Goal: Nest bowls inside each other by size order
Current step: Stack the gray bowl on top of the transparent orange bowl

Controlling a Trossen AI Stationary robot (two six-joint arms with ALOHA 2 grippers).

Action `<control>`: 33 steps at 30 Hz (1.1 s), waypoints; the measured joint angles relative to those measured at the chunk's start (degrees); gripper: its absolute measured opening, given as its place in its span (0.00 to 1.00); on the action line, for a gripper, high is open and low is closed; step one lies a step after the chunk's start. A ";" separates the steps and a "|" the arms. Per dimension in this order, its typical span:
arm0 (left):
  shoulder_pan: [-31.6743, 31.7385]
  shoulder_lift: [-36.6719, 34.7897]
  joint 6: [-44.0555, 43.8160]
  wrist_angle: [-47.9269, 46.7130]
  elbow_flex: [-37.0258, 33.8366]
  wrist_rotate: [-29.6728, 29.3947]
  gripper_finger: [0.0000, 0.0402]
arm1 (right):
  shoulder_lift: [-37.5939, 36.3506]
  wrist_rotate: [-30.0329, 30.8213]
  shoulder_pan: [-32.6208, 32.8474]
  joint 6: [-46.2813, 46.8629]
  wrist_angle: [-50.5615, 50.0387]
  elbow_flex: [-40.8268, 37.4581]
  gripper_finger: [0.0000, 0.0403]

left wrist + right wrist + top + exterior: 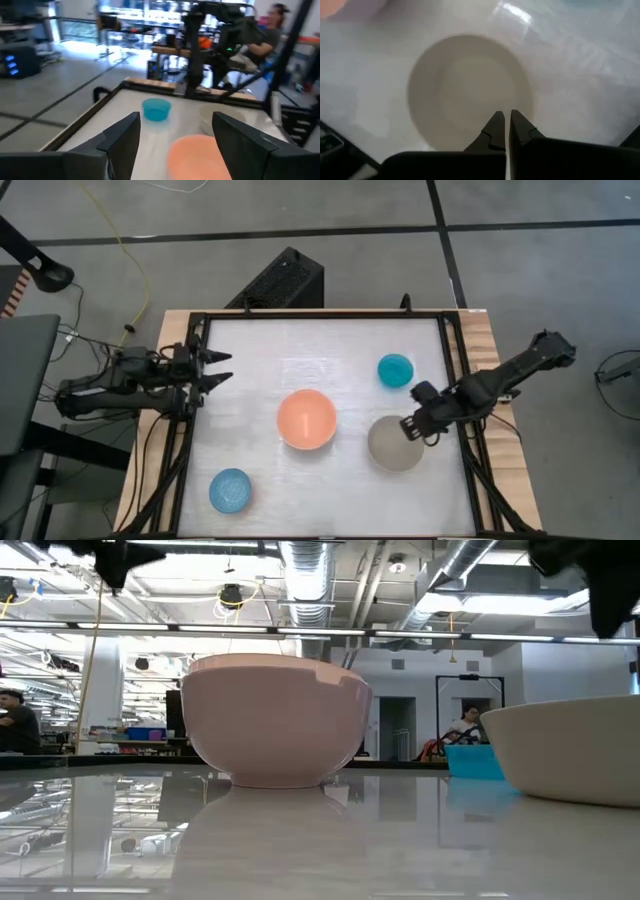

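Four bowls in view: none nested yet, all well apart on the table
Salmon bowl: near table centre, upright, the widest one visible
Grey-beige bowl: toward the right edge, upright, empty inside per right wrist view
Teal bowl: right half, toward the far edge – small
Light blue bowl: near-left corner, close to the near edge
Right gripper: directly over the grey-beige bowl's right rim, fingers pinched nearly together, nothing between them
Left gripper: moving at the left edge, far half, fingers spread wide, holding nothing
Handling (judgement): thin plastic, light and stiff, glossy – likely slippery and prone to skating on the smooth top if nudged sideways
Grip point (judgement): pinch the rim wall, one finger inside and one outside; the rounded body offers no flat to squeeze
Right gripper note: needs to open before it can straddle that rim
Edges: raised dark frame rail runs along the left and right sides; grey-beige bowl sits near the right rail, so little room outboard of it
Open room: wide bare stretch between salmon bowl and left edge, also across the far-left quarter – good lift-and-carry lane
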 joint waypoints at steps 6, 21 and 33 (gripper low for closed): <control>0.00 -7.35 -5.73 6.26 -9.42 -5.60 0.59 | -6.61 2.18 0.48 -0.02 0.60 -7.03 0.00; 0.00 -8.19 -15.34 16.90 -21.87 -6.08 0.59 | -7.25 5.41 -2.23 -12.48 -0.51 -7.53 0.20; -0.02 -9.66 -14.45 22.02 -26.87 1.13 0.59 | -7.29 7.12 0.00 -3.43 3.87 -12.36 0.38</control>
